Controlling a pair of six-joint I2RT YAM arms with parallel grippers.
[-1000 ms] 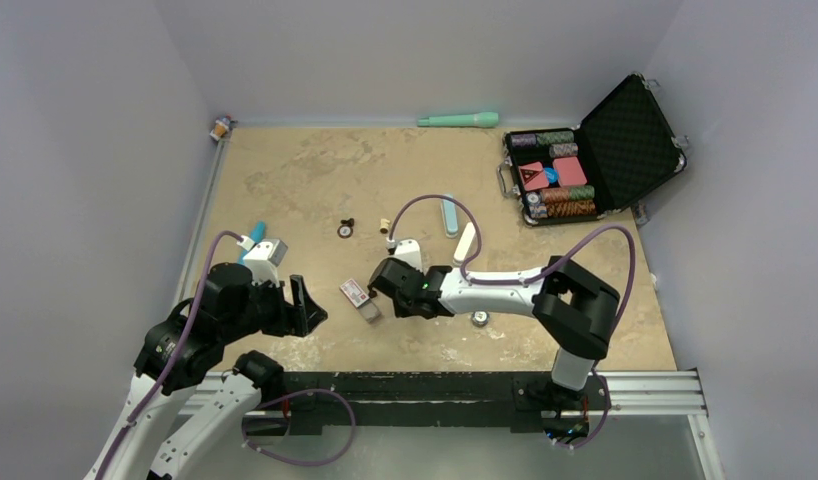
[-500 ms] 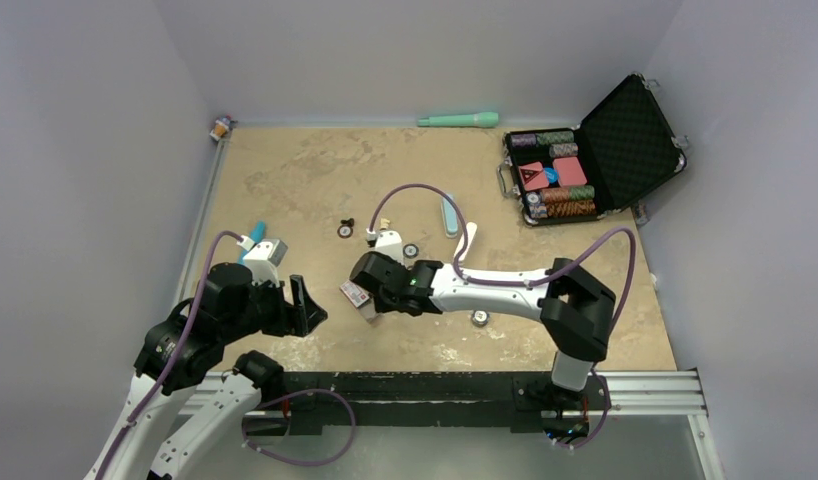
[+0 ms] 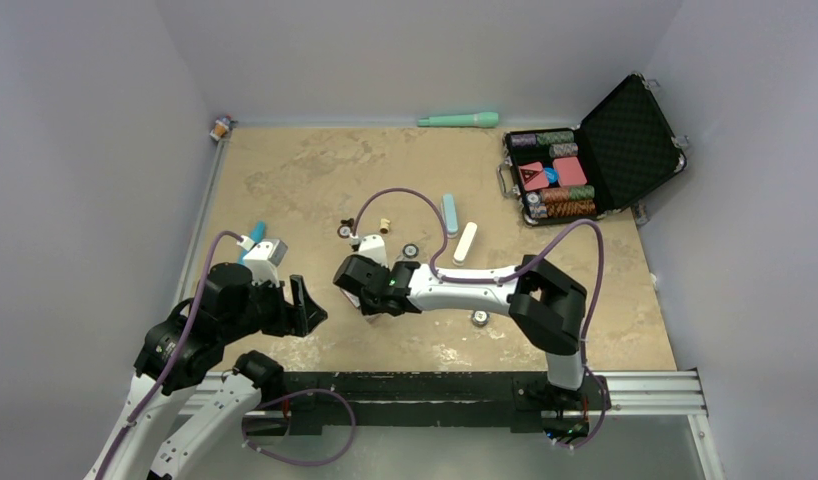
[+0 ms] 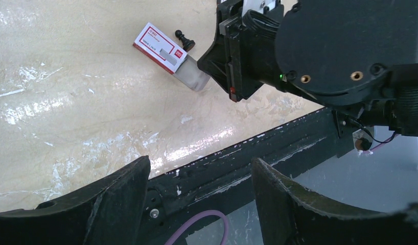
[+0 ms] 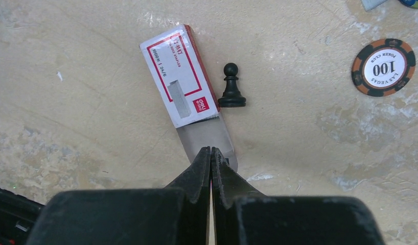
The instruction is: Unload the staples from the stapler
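pale-blue stapler (image 3: 449, 213), white red-bordered staple box (image 5: 179, 75), black pawn (image 5: 231, 88), mint-green stick (image 3: 458, 120)

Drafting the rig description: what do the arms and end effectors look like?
Left arm and right arm: white links, black joints, a purple cable along each. Left end effector and right end effector: black tapered fingers. Small green light on the right wrist.
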